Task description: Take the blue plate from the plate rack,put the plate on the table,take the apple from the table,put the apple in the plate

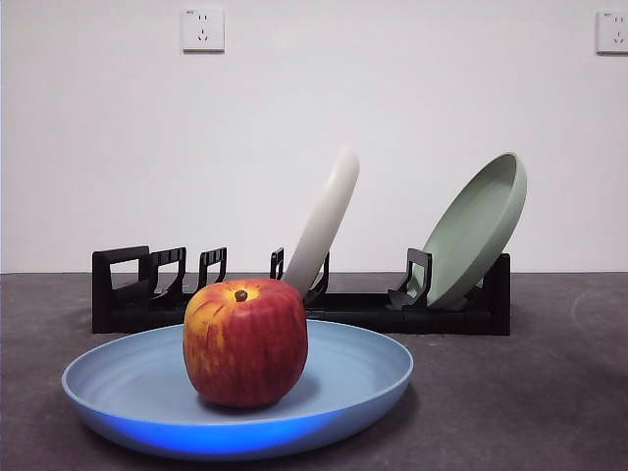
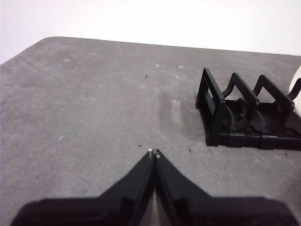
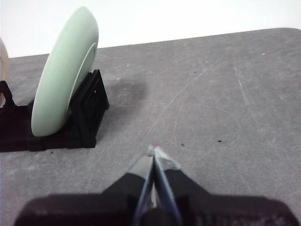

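A red apple (image 1: 245, 341) sits upright in the blue plate (image 1: 363, 378), which lies flat on the dark grey table (image 1: 549, 392) in front of the black plate rack (image 1: 128, 289). No brand, label or legible writing shows on any item; the only markings are two blank white wall sockets (image 1: 202, 29) high on the wall behind. In the rack, a cream-white plate (image 1: 324, 221) leans in a middle slot and a pale green plate (image 1: 476, 231) leans at one end. The left gripper (image 2: 154, 153) hangs over bare table with its jaws pressed together and nothing between them; the rack's empty end stands well apart ahead of its fingers (image 2: 141, 176) and off to one side. The right gripper (image 3: 155, 151) likewise has its jaws closed on nothing, with the green plate's end of the rack well ahead of its fingers (image 3: 167, 162) and to the other side. Nothing lies between either gripper and the rack.
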